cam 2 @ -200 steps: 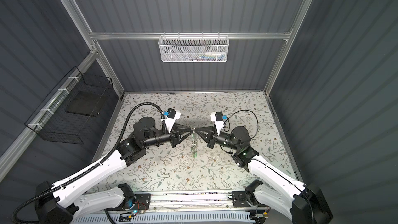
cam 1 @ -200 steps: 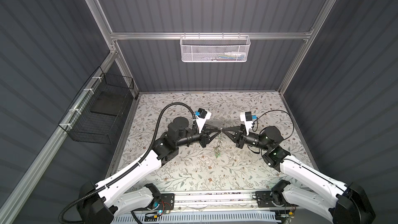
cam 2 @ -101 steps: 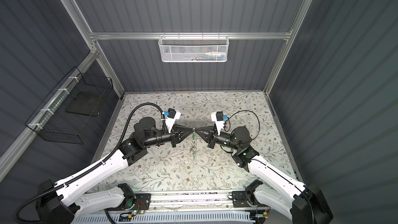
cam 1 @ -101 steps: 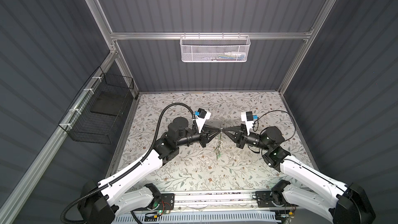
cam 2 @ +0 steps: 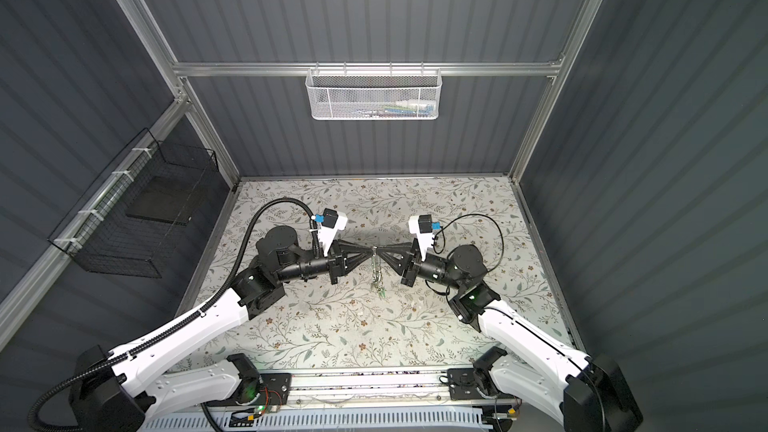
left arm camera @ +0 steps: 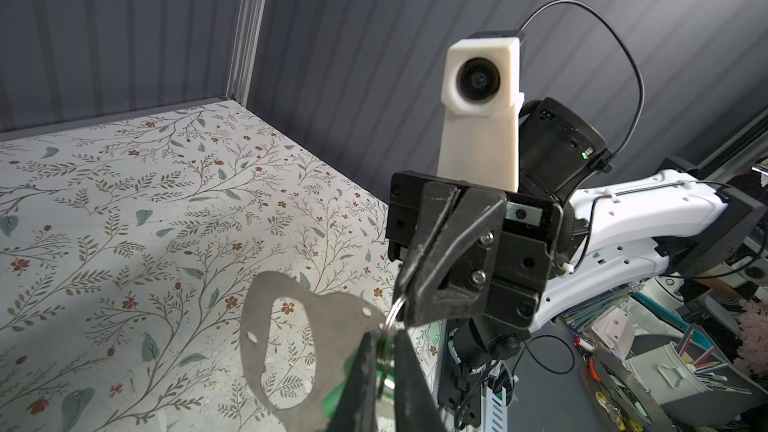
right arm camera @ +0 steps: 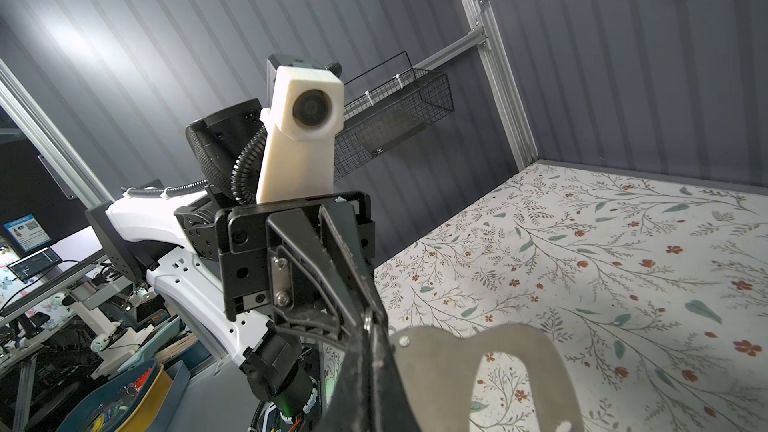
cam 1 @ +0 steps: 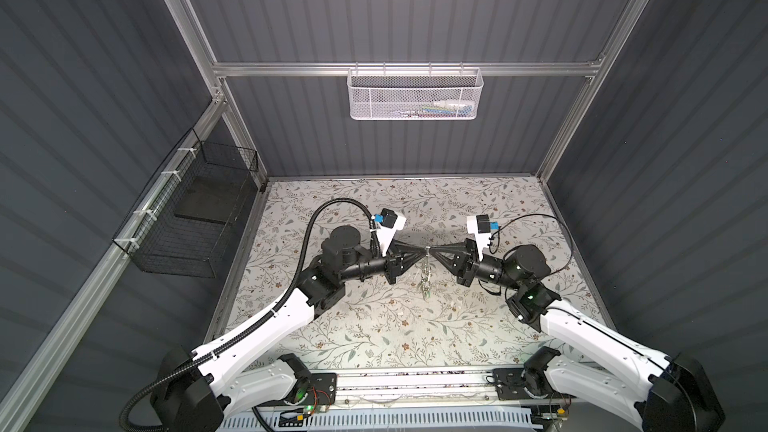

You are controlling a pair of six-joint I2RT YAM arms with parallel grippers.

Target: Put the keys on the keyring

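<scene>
in both top views the left claw (cam 1: 423,248) had narrowed since a second before, pinching a key (left arm camera: 333,398) beside the keyring (left arm camera: 291,326), which the shut right claw (cam 1: 433,248) held above the table (cam 1: 374,326).

- Keyring (left arm camera: 336,313): a flat grey metal loop with one big cut-out and a few small holes. I see it held clear of the table, hanging edge-on in both top views.
- Keys (left arm camera: 332,392): bright green tags, mostly hidden, so I can't count them. A silver split ring (left arm camera: 391,317) sits at the keyring's holed corner.
</scene>
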